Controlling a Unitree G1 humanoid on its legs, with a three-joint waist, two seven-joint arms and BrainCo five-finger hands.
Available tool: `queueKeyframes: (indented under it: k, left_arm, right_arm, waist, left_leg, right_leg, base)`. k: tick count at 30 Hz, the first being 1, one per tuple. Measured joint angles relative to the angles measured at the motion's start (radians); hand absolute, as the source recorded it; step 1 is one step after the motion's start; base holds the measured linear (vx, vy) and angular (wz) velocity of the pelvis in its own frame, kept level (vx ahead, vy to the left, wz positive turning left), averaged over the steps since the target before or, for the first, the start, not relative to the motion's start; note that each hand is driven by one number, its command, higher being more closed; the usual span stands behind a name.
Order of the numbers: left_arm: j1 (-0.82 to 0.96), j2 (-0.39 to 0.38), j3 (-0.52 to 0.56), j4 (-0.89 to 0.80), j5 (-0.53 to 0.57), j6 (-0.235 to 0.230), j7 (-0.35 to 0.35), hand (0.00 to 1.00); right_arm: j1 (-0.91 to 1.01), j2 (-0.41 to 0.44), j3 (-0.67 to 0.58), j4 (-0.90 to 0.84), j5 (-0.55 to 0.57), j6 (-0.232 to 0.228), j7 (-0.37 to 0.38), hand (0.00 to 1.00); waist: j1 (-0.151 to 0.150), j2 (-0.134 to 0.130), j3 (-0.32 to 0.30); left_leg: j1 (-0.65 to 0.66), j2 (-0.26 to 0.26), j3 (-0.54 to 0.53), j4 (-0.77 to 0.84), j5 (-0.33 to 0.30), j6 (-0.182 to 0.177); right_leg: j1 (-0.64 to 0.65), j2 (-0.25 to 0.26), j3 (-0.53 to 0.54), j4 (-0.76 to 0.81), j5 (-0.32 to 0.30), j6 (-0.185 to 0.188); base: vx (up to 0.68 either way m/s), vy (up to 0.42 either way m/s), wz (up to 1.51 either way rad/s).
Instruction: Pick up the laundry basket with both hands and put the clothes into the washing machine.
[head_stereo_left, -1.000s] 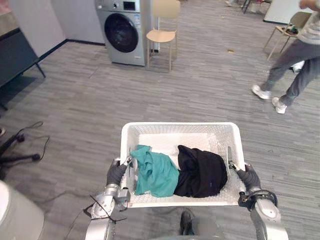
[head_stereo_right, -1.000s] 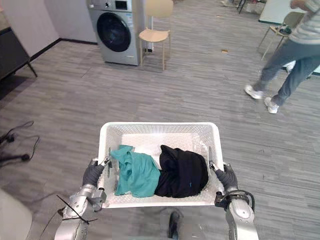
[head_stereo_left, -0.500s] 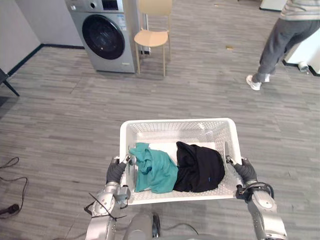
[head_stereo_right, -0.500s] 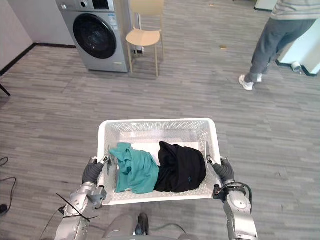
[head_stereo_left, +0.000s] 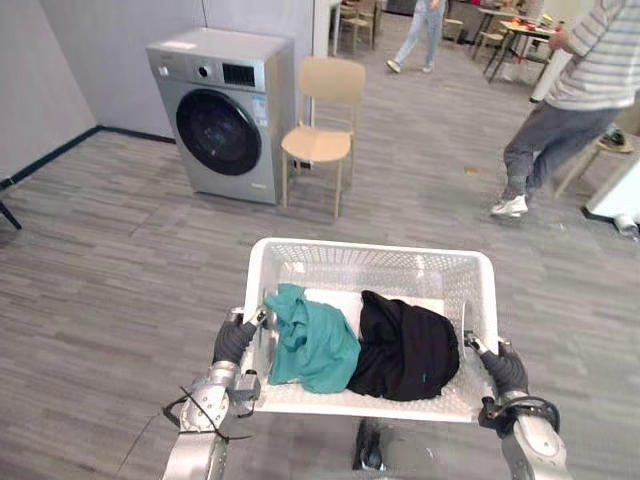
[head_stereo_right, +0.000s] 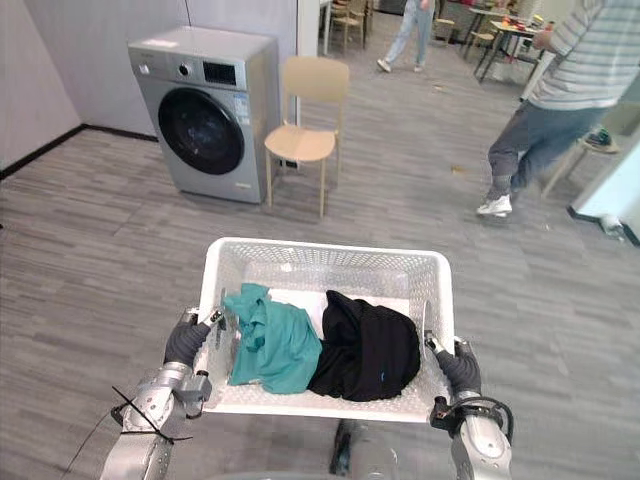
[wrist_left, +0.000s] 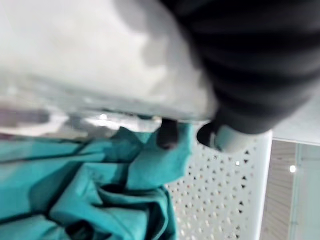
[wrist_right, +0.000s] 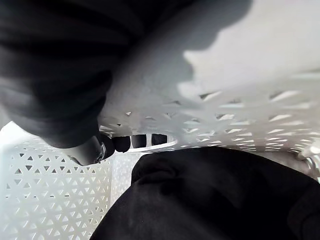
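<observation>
You have the basket (head_stereo_left: 368, 251) lifted, left hand (head_stereo_left: 233, 342) and right hand (head_stereo_left: 505, 370) each curled over a side rim, the clothes (head_stereo_left: 312, 348) inside, well apart from the washer (head_stereo_left: 222, 115), so walking there, opening its closed door and loading remain.

One basket (head_stereo_left: 370, 251) with two clothes: a teal garment (head_stereo_left: 312, 347) and a black garment (head_stereo_left: 407, 352). One washing machine (head_stereo_left: 221, 115), several chairs (head_stereo_left: 318, 141), two people (head_stereo_left: 575, 95).
</observation>
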Motion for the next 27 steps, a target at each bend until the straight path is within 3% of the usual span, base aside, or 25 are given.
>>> queueKeyframes:
  k: [1,2,3,4,5,6,7,8,10,11,12,13,15,16,17,18,20,21,23,25,26,27]
  left_arm:
    - [0.007,-0.026,0.023,0.0,0.0,0.0,-0.001,1.0]
    - [0.012,-0.032,0.031,0.001,0.0,0.0,-0.002,1.0]
    - [0.016,-0.032,0.03,0.002,-0.001,-0.003,-0.005,1.0]
    - [0.015,-0.031,0.03,0.002,-0.001,-0.004,-0.008,1.0]
    - [0.016,-0.028,0.03,0.005,-0.002,-0.004,-0.01,1.0]
    - [0.013,-0.025,0.03,0.006,-0.004,-0.008,-0.01,1.0]
    - [0.007,-0.024,0.026,0.014,-0.006,-0.017,-0.01,1.0]
    - [-0.009,-0.023,0.025,0.032,-0.018,-0.023,-0.007,1.0]
    - [-0.027,-0.029,0.028,0.044,-0.023,-0.028,0.001,1.0]
    - [-0.027,-0.049,0.021,0.057,-0.021,-0.025,0.002,1.0]
    - [-0.021,-0.049,0.019,0.063,-0.019,-0.024,0.003,1.0]
    - [-0.011,-0.03,0.028,0.079,-0.019,-0.022,0.005,1.0]
    - [-0.012,-0.016,0.027,0.083,-0.019,-0.012,0.006,1.0]
    - [-0.007,-0.005,0.026,0.083,-0.019,-0.009,0.007,1.0]
    - [-0.004,0.002,0.026,0.083,-0.018,-0.008,0.01,1.0]
    - [0.001,0.018,0.024,0.083,-0.018,-0.002,0.014,1.0]
    - [0.018,0.03,0.032,0.064,-0.016,-0.001,0.024,1.0]
    - [0.047,0.043,0.035,0.023,-0.017,-0.002,0.026,1.0]
    - [0.062,0.043,0.037,-0.003,-0.017,-0.002,0.027,1.0]
    - [0.076,0.046,0.058,-0.026,-0.017,-0.002,0.026,1.0]
    - [0.085,0.049,0.064,-0.028,-0.017,-0.002,0.026,1.0]
    - [0.101,0.06,0.069,-0.037,-0.019,-0.004,0.027,1.0]
  right_arm:
    - [-0.011,-0.015,0.014,-0.008,0.0,0.0,0.0,1.0]
    - [-0.012,-0.017,0.022,-0.008,0.0,0.001,-0.001,1.0]
    - [-0.015,-0.022,0.023,-0.009,0.0,0.004,-0.008,1.0]
    - [-0.019,-0.02,0.023,-0.008,0.0,0.011,-0.013,1.0]
    - [-0.019,-0.021,0.023,-0.005,0.0,0.011,-0.015,1.0]
    - [-0.022,-0.023,0.028,-0.004,0.0,0.011,-0.024,1.0]
    - [-0.032,-0.026,0.029,-0.001,0.0,0.011,-0.027,1.0]
    - [-0.05,-0.035,0.031,0.005,0.0,0.011,-0.029,1.0]
    - [-0.078,-0.056,0.031,0.036,0.003,-0.005,-0.029,1.0]
    - [-0.101,-0.079,0.03,0.085,0.007,-0.01,-0.029,1.0]
    - [-0.104,-0.081,0.033,0.101,0.007,-0.01,-0.028,1.0]
    - [-0.113,-0.061,0.061,0.138,0.006,-0.01,-0.028,1.0]
    - [-0.116,-0.06,0.065,0.164,0.006,-0.009,-0.028,1.0]
    - [-0.134,-0.056,0.071,0.198,0.005,-0.009,-0.027,1.0]
    - [-0.141,-0.044,0.075,0.212,0.005,-0.009,-0.027,1.0]
    - [-0.138,-0.034,0.08,0.225,0.005,-0.008,-0.026,1.0]
    - [-0.133,-0.022,0.088,0.224,0.001,-0.008,-0.024,1.0]
    - [-0.134,-0.007,0.098,0.223,-0.003,-0.008,-0.022,1.0]
    - [-0.135,-0.006,0.1,0.213,-0.003,-0.009,-0.022,1.0]
    - [-0.137,-0.001,0.111,0.204,-0.003,-0.009,-0.022,1.0]
    - [-0.133,0.004,0.12,0.203,-0.003,-0.009,-0.022,1.0]
    - [-0.116,0.012,0.132,0.186,-0.003,-0.009,-0.022,1.0]
  waist:
    - [0.01,0.034,0.001]
    - [0.024,0.038,0.004]
    - [0.03,0.053,0.013]
    - [0.029,0.049,0.026]
    - [0.032,0.033,0.036]
    - [0.047,0.017,0.045]
    - [0.054,-0.001,0.054]
    - [0.059,-0.012,0.052]
    - [0.07,-0.014,0.05]
    - [0.073,0.007,0.038]
    - [0.084,0.006,0.035]
    - [0.077,-0.027,0.019]
    - [0.063,-0.041,0.021]
    - [0.071,-0.065,0.034]
    - [0.077,-0.075,0.041]
    - [0.075,-0.08,0.042]
    - [0.062,-0.081,0.042]
    - [0.056,-0.081,0.039]
    - [0.053,-0.074,0.035]
    - [0.057,-0.097,0.022]
    - [0.055,-0.111,0.013]
    - [0.059,-0.154,-0.005]
  left_leg:
    - [-0.087,0.03,-0.017,0.182,0.261,-0.019]
    - [-0.122,0.04,-0.022,0.249,0.414,-0.047]
    - [-0.222,0.066,-0.036,0.424,0.417,-0.052]
    - [-0.313,0.07,-0.038,0.544,0.352,-0.02]
    - [-0.351,0.067,-0.032,0.563,0.314,0.007]
    - [-0.421,0.069,0.01,0.536,0.23,0.045]
    - [-0.468,0.071,0.046,0.456,0.178,0.045]
    - [-0.506,0.061,0.093,0.234,0.135,0.043]
    - [-0.507,0.016,0.108,-0.121,0.14,0.032]
    - [-0.502,-0.03,0.056,-0.386,0.214,-0.008]
    - [-0.483,-0.048,0.04,-0.39,0.281,-0.004]
    - [-0.469,-0.106,0.029,-0.351,0.244,0.058]
    - [-0.455,-0.117,0.051,-0.329,0.207,0.076]
    - [-0.409,-0.137,0.085,-0.341,0.191,0.092]
    - [-0.376,-0.149,0.096,-0.352,0.181,0.1]
    - [-0.312,-0.162,0.094,-0.376,0.154,0.108]
    - [-0.231,-0.165,0.098,-0.39,0.128,0.128]
    - [-0.157,-0.157,0.101,-0.434,0.124,0.126]
    - [-0.123,-0.137,0.108,-0.465,0.108,0.101]
    - [-0.098,-0.124,0.113,-0.485,0.08,0.06]
    - [-0.099,-0.128,0.111,-0.477,0.07,0.046]
    - [-0.097,-0.149,0.086,-0.465,0.031,0.024]
  right_leg:
    - [0.04,0.047,0.018,-0.003,-0.04,-0.019]
    - [0.072,0.065,0.035,-0.022,-0.055,-0.022]
    - [0.148,0.098,0.052,-0.069,-0.076,-0.028]
    - [0.238,0.107,0.064,-0.119,-0.091,-0.028]
    - [0.28,0.105,0.07,-0.145,-0.092,-0.029]
    - [0.365,0.099,0.091,-0.203,-0.092,-0.029]
    - [0.42,0.094,0.106,-0.254,-0.092,-0.028]
    - [0.473,0.081,0.111,-0.309,-0.094,-0.021]
    - [0.518,0.064,0.118,-0.344,-0.126,0.023]
    - [0.546,0.06,0.136,-0.347,-0.162,0.053]
    - [0.557,0.048,0.158,-0.339,-0.184,0.068]
    - [0.554,-0.004,0.197,-0.269,-0.227,0.095]
    - [0.504,-0.046,0.223,-0.133,-0.233,0.104]
    - [0.442,-0.079,0.249,0.041,-0.221,0.135]
    - [0.411,-0.099,0.259,0.137,-0.196,0.174]
    - [0.342,-0.13,0.262,0.322,-0.093,0.22]
    - [0.264,-0.158,0.273,0.526,-0.097,0.188]
    - [0.19,-0.166,0.266,0.59,-0.137,0.162]
    - [0.146,-0.17,0.237,0.558,-0.158,0.153]
    - [0.102,-0.194,0.163,0.313,-0.168,0.144]
    - [0.111,-0.184,0.158,0.191,-0.13,0.125]
    - [0.117,-0.171,0.164,0.045,-0.012,0.11]
  base:
    - [0.72,-0.187,-0.67]
    - [0.72,-0.141,-0.76]
    - [0.72,-0.096,-0.49]
    - [0.7,-0.089,-0.34]
    - [0.65,-0.069,-0.24]
    - [0.62,-0.053,-0.28]
    - [0.69,-0.028,-0.32]
    - [0.56,0.008,-0.27]
    - [0.51,0.118,-0.22]
    - [0.5,0.193,-0.4]
    - [0.62,0.273,-0.5]
    - [0.68,0.283,-0.3]
    - [0.62,0.261,-0.12]
    - [0.39,0.183,-0.3]
    - [0.44,0.196,-0.28]
    - [0.41,0.145,0.04]
    - [0.4,0.102,0.15]
    - [0.32,0.032,0.08]
    - [0.27,-0.018,0.08]
    - [0.32,-0.143,0.04]
    - [0.31,-0.215,-0.01]
    - [0.21,-0.171,-0.14]
